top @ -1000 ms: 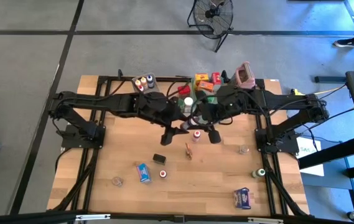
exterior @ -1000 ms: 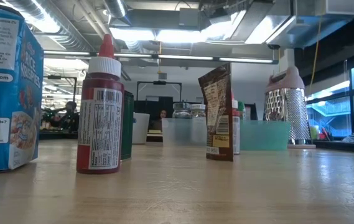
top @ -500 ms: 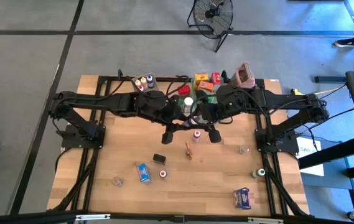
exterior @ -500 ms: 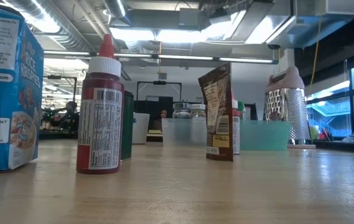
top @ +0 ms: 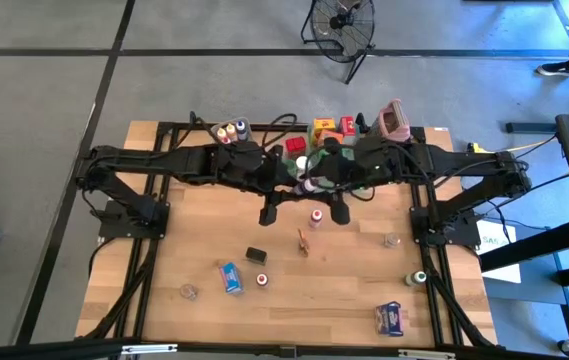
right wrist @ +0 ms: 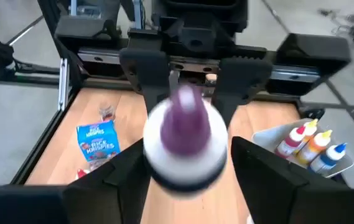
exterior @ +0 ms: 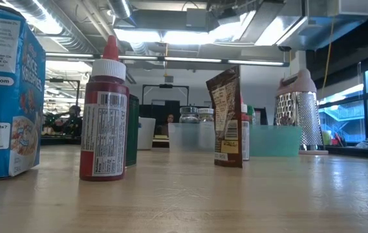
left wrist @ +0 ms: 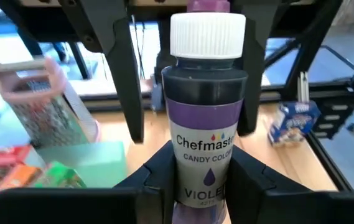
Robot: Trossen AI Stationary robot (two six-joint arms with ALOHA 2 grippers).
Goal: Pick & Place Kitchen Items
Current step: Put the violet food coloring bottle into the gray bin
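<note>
Wooden table [top: 194,240] carries blue cereal box [top: 230,277], red-capped bottle [top: 316,216], brown packet [top: 304,242], black box [top: 256,255], grater [top: 394,120].

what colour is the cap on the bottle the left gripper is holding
White, on the violet-labelled bottle; clearest in the left wrist view.

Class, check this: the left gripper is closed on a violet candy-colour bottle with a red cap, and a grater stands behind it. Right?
Not quite. In the left wrist view the left gripper grips the violet bottle, but its cap is white, not red. The grater does stand behind it.
</note>
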